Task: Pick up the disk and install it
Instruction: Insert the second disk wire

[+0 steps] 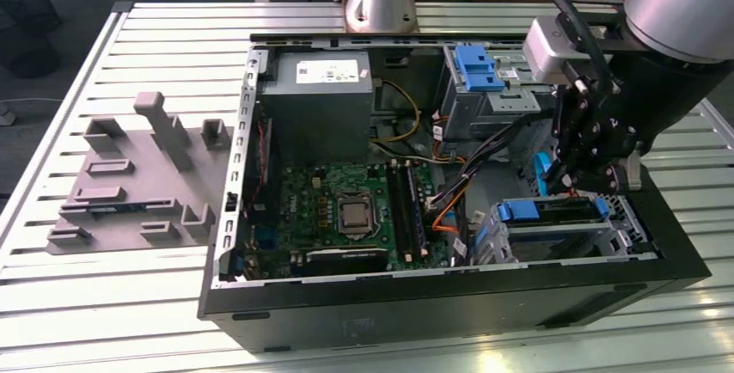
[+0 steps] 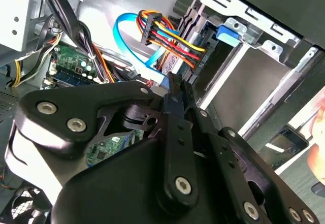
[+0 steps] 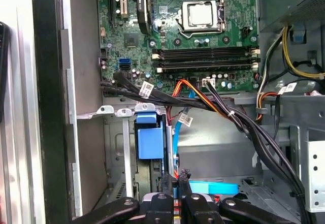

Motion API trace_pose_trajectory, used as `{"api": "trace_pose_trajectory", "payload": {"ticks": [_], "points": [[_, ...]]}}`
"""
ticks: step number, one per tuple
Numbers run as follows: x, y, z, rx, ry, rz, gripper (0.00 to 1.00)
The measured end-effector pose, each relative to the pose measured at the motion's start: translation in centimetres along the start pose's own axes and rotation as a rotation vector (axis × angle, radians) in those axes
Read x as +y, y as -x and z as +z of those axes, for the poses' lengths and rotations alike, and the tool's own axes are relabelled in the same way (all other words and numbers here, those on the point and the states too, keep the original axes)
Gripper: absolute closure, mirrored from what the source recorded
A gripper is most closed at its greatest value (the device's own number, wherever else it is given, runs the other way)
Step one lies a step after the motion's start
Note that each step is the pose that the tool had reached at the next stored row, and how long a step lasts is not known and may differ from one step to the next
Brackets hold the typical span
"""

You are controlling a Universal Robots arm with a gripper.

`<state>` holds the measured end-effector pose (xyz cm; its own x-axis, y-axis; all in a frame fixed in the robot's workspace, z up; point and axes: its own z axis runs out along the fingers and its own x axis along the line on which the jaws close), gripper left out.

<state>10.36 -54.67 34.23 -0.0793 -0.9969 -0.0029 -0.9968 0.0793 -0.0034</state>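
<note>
Inside the open computer case (image 1: 247, 218), at the corner on the exterior view's right, the gripper (image 1: 573, 180) hangs just above the drive cage (image 1: 625, 218). The disk (image 1: 551, 211) appears to sit already in that cage: its blue plastic frame shows at the cage mouth, with a blue handle tab facing up in the first wrist view (image 3: 151, 135). Judging from this, the pick-up is done and the disk is at least partly seated; whether it is pushed fully home and latched cannot be told. The gripper's fingers (image 3: 172, 183) stand close together at the bundle of power wires (image 2: 167, 38) and the blue data cable (image 2: 137, 46), but whether they pinch anything cannot be told. The exterior view gives the whole layout: the grey power-supply box (image 1: 319, 98), the motherboard (image 1: 333, 210), a second blue bracket (image 1: 479, 68) in the upper bay and a grey fixture block (image 1: 137, 175) on the slatted table (image 1: 69, 304). The first wrist view looks down past the fingers onto the CPU socket (image 3: 199, 14) and the cage, while the second wrist view shows the cable connectors meeting the rear of the cage (image 2: 244, 66).
</note>
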Motion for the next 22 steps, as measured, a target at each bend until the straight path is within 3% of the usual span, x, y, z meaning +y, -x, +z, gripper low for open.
{"api": "trace_pose_trajectory", "payload": {"ticks": [7,22], "points": [[-0.07,-0.63,0.03,-0.0001,0.0008,0.0,0.84],[-0.29,-1.11,0.44,-0.0003,0.001,0.003,0.84]]}}
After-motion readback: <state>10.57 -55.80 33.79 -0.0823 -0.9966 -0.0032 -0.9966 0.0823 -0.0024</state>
